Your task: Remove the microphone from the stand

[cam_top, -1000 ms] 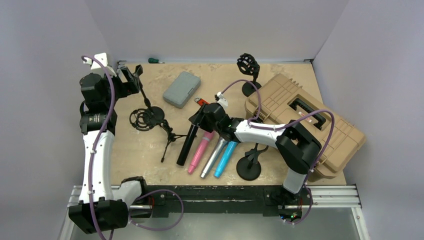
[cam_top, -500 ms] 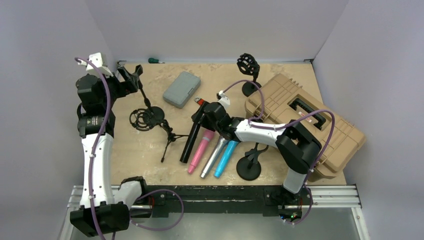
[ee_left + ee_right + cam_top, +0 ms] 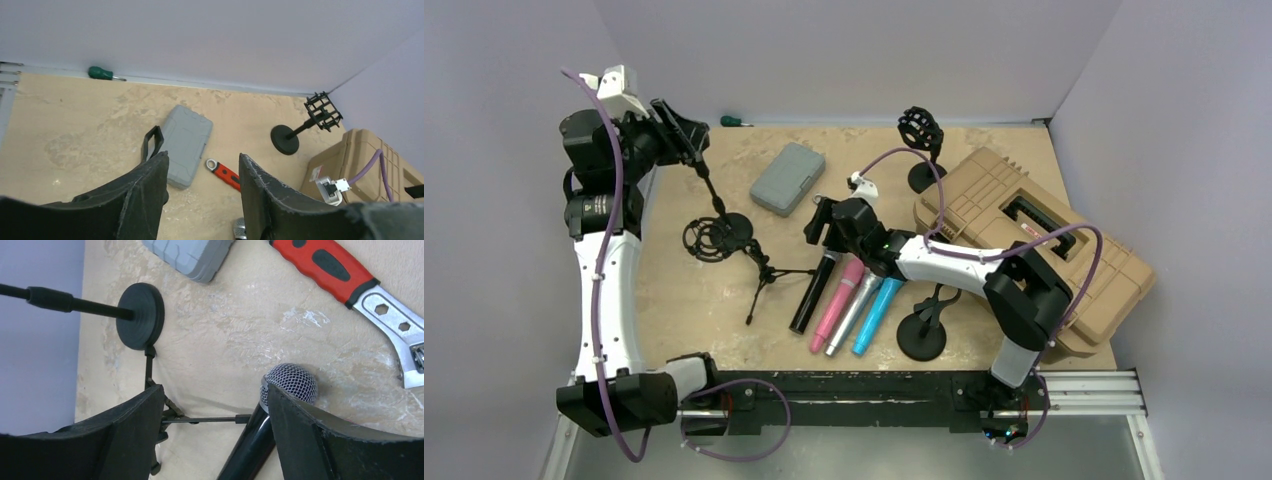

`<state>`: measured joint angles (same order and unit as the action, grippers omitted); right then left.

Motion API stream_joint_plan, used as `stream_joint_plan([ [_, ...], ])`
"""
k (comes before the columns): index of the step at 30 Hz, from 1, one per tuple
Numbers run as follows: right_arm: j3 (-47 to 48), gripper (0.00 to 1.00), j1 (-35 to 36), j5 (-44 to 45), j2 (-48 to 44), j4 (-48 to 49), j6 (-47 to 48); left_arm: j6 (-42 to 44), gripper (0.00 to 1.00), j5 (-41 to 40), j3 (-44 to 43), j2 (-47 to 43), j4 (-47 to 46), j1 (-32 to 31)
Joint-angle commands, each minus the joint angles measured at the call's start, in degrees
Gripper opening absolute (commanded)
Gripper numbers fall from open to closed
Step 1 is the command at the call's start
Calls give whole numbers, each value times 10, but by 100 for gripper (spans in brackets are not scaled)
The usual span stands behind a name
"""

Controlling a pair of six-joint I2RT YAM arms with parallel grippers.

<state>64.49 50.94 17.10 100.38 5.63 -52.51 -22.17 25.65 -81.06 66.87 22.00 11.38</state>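
Left gripper [image 3: 202, 165] hangs high at the table's far left corner, fingers spread apart, just above the thin black stand [image 3: 739, 228]. To the right, the black microphone [image 3: 812, 292] lies flat on the table [image 3: 694, 305] beside three coloured microphones [image 3: 852, 312]. The right gripper [image 3: 214, 395], fingers parted, hovers over its mesh head.

Built alike, left arm [image 3: 604, 290] and right arm [image 3: 944, 262]: white shells along the long links, black housings at joints and bases, small white lettering on one black housing of the left. Strung each with a purple cable [image 3: 1079, 270] looping out to a small white connector block [image 3: 861, 185] near the wrist. Tipped with broad matte black fingers [image 3: 140, 200], rough and scuffed along the edges.
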Motion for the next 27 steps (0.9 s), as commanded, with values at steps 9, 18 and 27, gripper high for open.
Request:
stream_joint_plan([
  [9,-29,69,-2,14,-116,42,140,40,37,27,35,2,-6,4],
  [18,-46,69,-2,56,-160,29,158,45,34,-5,50,25,-37,4],
  [27,-55,68,-2,53,-167,36,155,56,33,-7,63,54,-79,5],
])
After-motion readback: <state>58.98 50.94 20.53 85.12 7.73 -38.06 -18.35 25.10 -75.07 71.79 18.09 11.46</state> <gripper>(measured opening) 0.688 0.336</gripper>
